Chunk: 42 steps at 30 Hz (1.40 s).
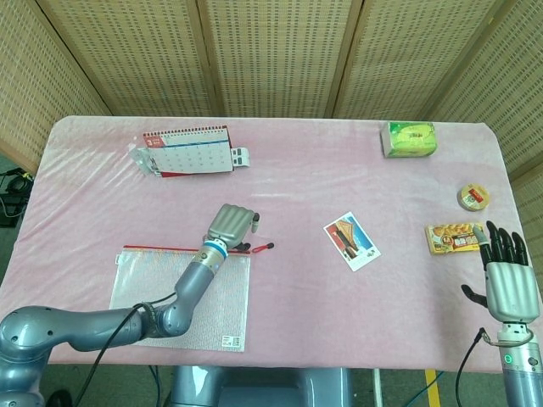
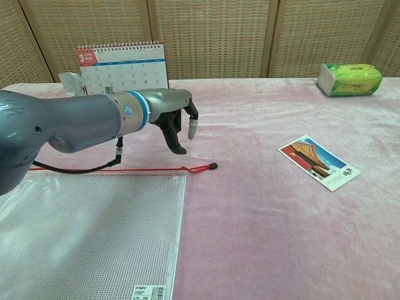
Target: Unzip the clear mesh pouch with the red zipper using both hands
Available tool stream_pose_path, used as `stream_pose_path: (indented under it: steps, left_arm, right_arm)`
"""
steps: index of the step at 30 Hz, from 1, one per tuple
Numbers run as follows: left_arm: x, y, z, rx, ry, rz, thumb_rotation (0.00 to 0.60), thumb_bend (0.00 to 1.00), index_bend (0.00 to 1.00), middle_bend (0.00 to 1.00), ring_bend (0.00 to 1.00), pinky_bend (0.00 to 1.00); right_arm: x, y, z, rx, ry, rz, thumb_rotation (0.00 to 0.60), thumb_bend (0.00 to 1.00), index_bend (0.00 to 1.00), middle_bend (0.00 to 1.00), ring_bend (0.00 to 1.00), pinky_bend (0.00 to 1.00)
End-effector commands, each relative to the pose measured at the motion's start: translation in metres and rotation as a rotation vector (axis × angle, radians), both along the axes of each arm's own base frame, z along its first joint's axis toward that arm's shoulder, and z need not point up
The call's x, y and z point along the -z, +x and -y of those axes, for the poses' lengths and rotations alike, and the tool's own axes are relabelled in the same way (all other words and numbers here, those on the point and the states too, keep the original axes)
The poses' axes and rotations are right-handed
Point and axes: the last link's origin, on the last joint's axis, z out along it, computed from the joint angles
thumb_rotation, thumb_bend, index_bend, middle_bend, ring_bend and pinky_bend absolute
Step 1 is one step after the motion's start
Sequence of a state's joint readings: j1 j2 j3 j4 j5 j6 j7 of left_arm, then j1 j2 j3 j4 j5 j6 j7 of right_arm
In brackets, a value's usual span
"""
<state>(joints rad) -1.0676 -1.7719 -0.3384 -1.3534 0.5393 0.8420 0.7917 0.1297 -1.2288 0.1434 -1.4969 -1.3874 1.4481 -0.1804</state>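
Observation:
The clear mesh pouch point(image 1: 178, 297) point(image 2: 87, 231) lies flat at the table's front left, its red zipper point(image 2: 100, 169) along the far edge. The red pull cord point(image 1: 261, 248) point(image 2: 201, 168) with a black bead sticks out to the right of the corner. My left hand point(image 1: 233, 224) point(image 2: 175, 122) hovers just above that corner with its fingers bent downward and thumb and finger apart, holding nothing. A fingertip point(image 2: 179, 149) hangs slightly behind the zipper, left of the pull. My right hand point(image 1: 507, 284) stays far right near the front edge, fingers spread, empty; the chest view does not show it.
A desk calendar point(image 1: 188, 151) point(image 2: 122, 69) stands at the back left. A green tissue pack point(image 1: 411, 138) point(image 2: 349, 79) sits at the back right. A postcard point(image 1: 351, 241) point(image 2: 319, 162) lies mid-table. A tape roll point(image 1: 473, 197) and a snack packet point(image 1: 454, 237) lie beside my right hand.

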Motion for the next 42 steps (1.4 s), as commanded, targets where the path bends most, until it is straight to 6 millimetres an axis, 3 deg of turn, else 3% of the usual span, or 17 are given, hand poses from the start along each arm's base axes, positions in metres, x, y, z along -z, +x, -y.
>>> stream_pose_path:
  steps: [1,5,14,34,42]
  left_arm:
    - [0.015,0.003,0.000,-0.010,-0.029,-0.018,0.600,0.28,0.50,0.99,0.93,1.00]
    - [0.032,0.001,-0.001,-0.031,-0.050,-0.034,0.600,0.31,0.51,0.99,0.93,1.00]
    - [0.049,0.007,0.001,-0.048,-0.071,-0.019,0.600,0.33,0.52,0.99,0.93,1.00]
    - [0.056,0.001,-0.003,-0.069,-0.056,-0.041,0.600,0.37,0.52,0.99,0.93,1.00]
    - [0.055,0.001,-0.005,-0.074,-0.050,-0.028,0.600,0.41,0.60,0.99,0.93,1.00]
  right_arm:
    - [0.000,-0.002,0.001,0.007,0.002,-0.002,0.600,0.00,0.12,0.00,0.00,0.00]
    - [-0.002,-0.003,0.003,0.014,-0.007,0.005,0.600,0.00,0.12,0.00,0.00,0.00]
    - [-0.005,-0.006,0.003,0.022,-0.009,0.012,0.600,0.00,0.12,0.00,0.00,0.00]
    - [-0.005,-0.007,0.004,0.027,-0.003,0.020,0.600,0.00,0.12,0.00,0.00,0.00]
    - [-0.005,-0.007,0.004,0.026,0.001,0.023,0.600,0.00,0.12,0.00,0.00,0.00]
